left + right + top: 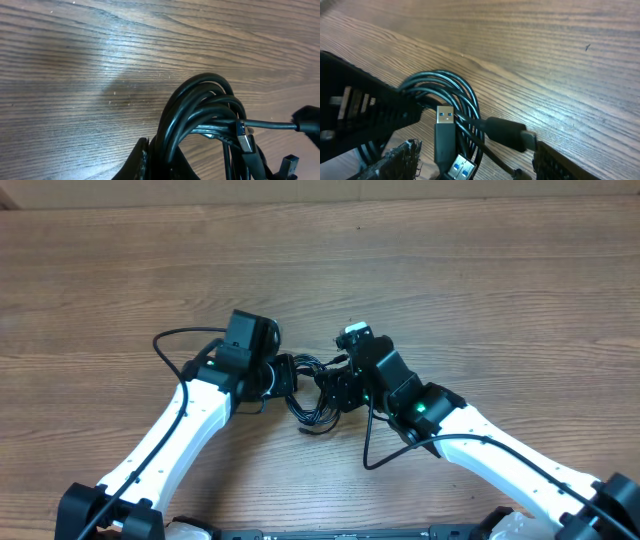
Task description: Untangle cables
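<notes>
Both arms meet at the middle of the worktop (450, 270), with the cables (305, 402) bunched between them.

The left hand (278, 376) is closed on the cables. In its wrist view the cords rise from between its fingers as one tight loop lifted off the wood. This hold appears meant to anchor the bundle so the other arm can work against it.

The right hand (333, 387) stands with its jaws wide apart and grips nothing. A silver USB plug (444, 125) points up between its fingers. A thicker black plug (506, 134) lies just beside its right finger; whether they touch cannot be told.

The loose ends hang at the right hand's side of the loop. This suggests the right hand is placed to pick one plug and draw its cord out.

The cords are not yet separated. No container is in view.
</notes>
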Robot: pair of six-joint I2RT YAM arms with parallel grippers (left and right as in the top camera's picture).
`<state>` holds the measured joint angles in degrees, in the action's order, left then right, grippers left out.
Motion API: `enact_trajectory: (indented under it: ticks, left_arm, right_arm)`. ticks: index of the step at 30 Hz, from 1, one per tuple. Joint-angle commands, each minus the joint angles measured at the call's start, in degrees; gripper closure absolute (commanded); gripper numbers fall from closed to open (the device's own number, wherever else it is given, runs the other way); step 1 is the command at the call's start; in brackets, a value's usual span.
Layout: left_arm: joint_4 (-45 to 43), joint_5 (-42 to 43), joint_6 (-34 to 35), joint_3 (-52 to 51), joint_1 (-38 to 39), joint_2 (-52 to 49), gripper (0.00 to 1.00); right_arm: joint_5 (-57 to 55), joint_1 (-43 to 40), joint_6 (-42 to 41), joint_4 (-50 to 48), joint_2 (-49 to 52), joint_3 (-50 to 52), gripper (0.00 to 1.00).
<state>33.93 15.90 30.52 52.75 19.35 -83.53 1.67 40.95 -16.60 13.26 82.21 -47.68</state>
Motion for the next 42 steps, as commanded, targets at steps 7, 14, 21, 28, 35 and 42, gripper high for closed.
enact_trajectory:
  ticks: [7, 14, 21, 28, 35, 42]
  left_arm:
    - [-0.24, -3.41, 9.70, 0.98, 1.05, 0.28, 0.96]
    - [0.15, 0.50, 8.22, 0.98, 1.49, 0.28, 0.96]
    - [1.40, 0.15, 6.27, 0.98, 3.28, 0.28, 0.96]
    - [0.52, 0.17, 6.29, 0.98, 3.28, 0.28, 0.96]
    - [-0.42, 0.50, 6.34, 0.98, 3.28, 0.28, 0.96]
    - [-0.07, -1.05, 6.32, 0.98, 3.28, 0.28, 0.96]
  right_arm:
    - [-6.60, 4.13, 0.55, -1.68, 3.74, -1.84, 0.32]
    - [-9.86, 4.31, 0.46, -4.90, 5.03, -1.84, 0.51]
    - [-9.86, 4.31, 0.31, -7.85, 5.03, -1.84, 0.82]
    - [-6.86, 4.31, 0.13, -5.75, 5.03, -1.84, 0.57]
    - [-5.62, 4.20, 0.11, -3.34, 5.03, -1.79, 0.73]
    - [-7.17, 1.05, -3.72, -5.14, 5.03, -1.81, 0.96]
